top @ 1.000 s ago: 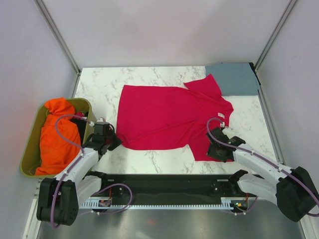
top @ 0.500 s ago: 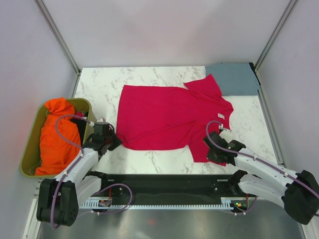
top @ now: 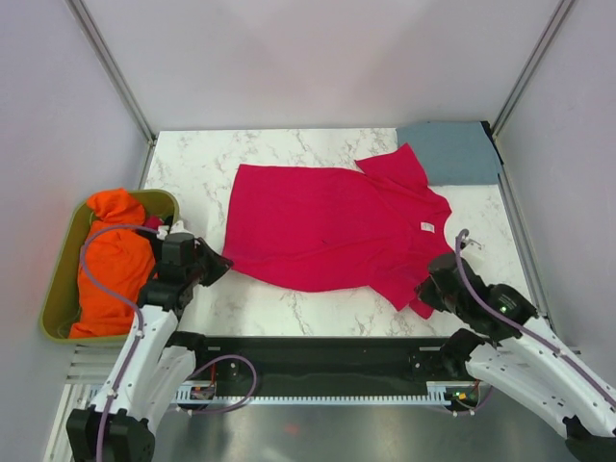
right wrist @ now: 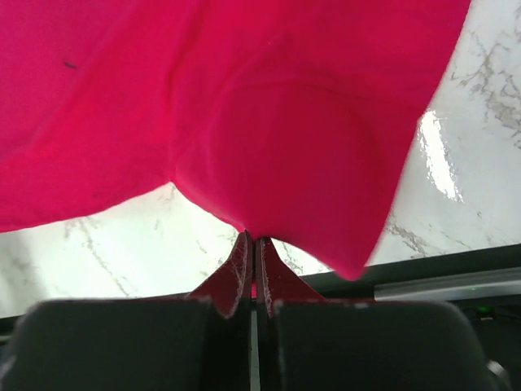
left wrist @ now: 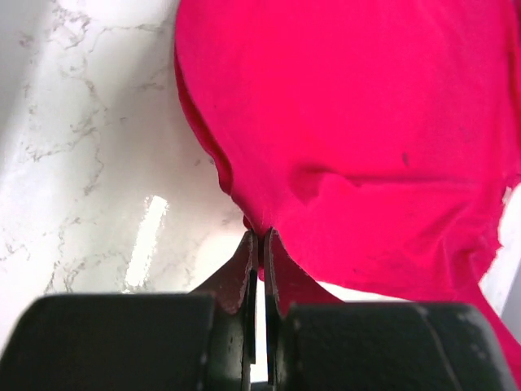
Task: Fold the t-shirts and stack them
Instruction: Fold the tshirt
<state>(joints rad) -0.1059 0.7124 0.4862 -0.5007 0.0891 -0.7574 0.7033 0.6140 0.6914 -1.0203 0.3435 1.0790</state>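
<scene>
The left arm [top: 152, 322] reaches from its base toward the near left corner of the crimson t-shirt [top: 327, 226], with the wrist bent to the right. The left jaws are pressed together on the hem there, with a small fold of red cloth between the tips. The right arm [top: 525, 361] bends back toward the near right corner of the same t-shirt, and the right jaws are also closed tight on its edge. The lower part of this arm is cut off by the picture border. The t-shirt lies spread on the marble desk [top: 192, 164], its white tag [top: 424, 226] facing up. The cloth under the right wrist is hidden. The slate blue-grey t-shirt [top: 450, 151] lies folded just beyond the far right sleeve. To the left of the crimson t-shirt stands an olive bin [top: 58, 279] with orange cloth [top: 115, 265]; I cannot tell what garment it is.
</scene>
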